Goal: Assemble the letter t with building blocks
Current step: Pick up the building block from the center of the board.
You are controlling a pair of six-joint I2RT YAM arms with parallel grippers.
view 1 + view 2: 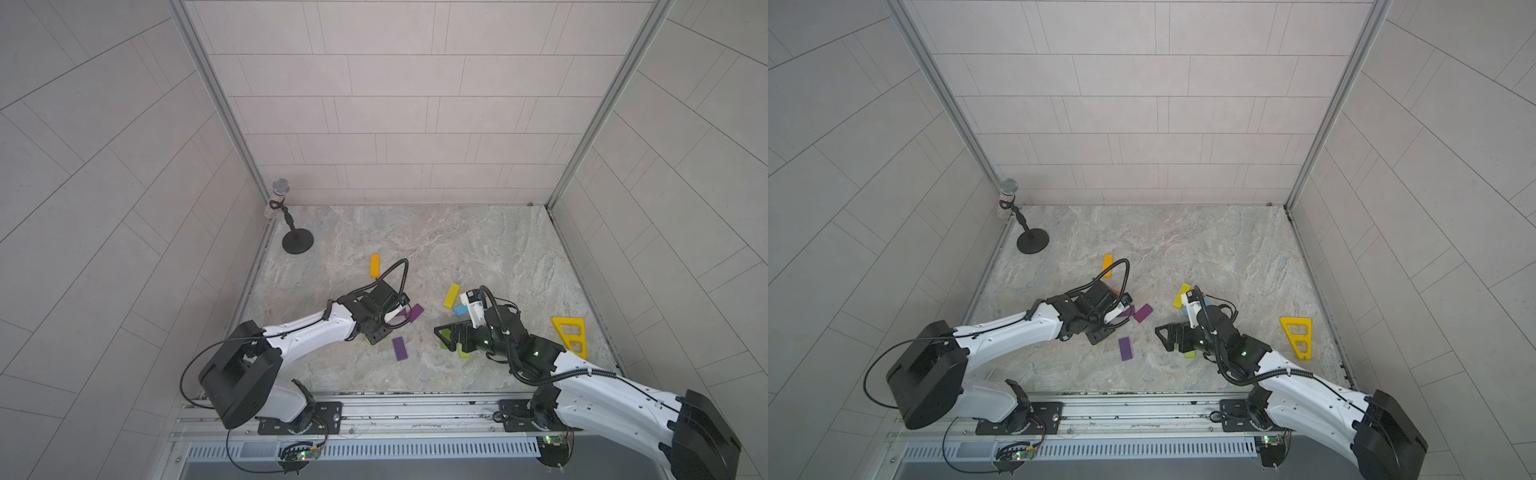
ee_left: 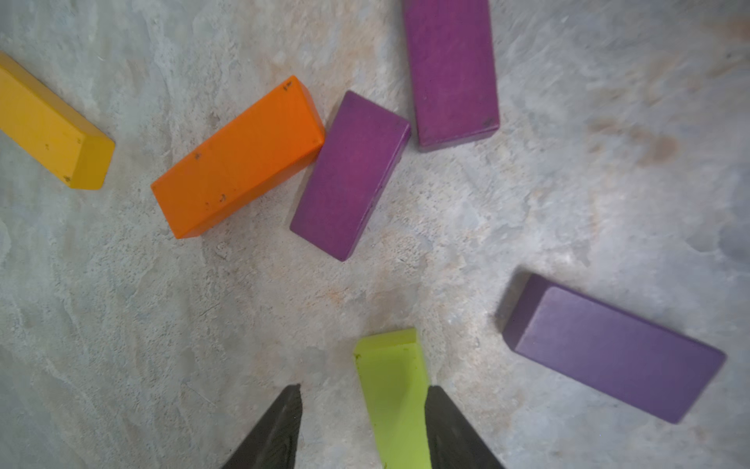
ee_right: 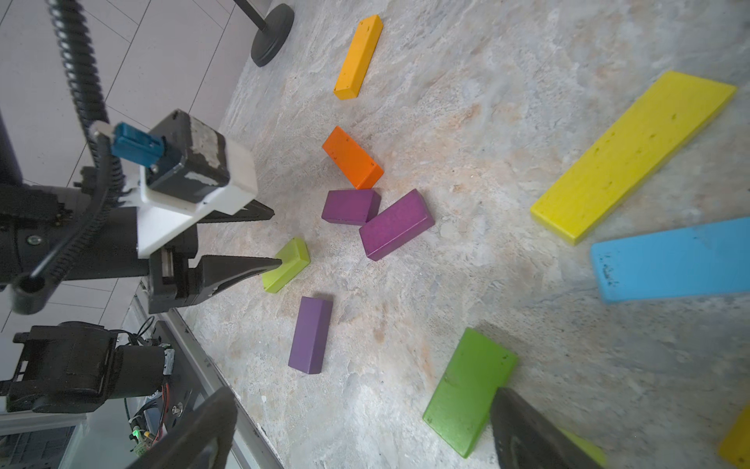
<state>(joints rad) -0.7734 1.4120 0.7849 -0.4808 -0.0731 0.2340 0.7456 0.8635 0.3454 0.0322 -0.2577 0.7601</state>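
I found the left fingers [image 2: 365, 387] spread astride the lime block [image 2: 389, 365] on the counter [image 2: 203, 325], one pad touching it and the other clear. I judged that closing off-centre could twist or skid it. The right fingers [image 3: 363, 392] gaped wide and held nothing, with one tip over the green block [image 3: 466, 390], which it might nudge. Around the lime block I counted three purple [image 3: 395, 224], one orange [image 3: 353, 158], one amber [image 3: 359, 57], two yellow [image 3: 633, 156], one light blue [image 3: 669, 260], one green, and a second lime [image 1: 464, 354], mostly hidden.
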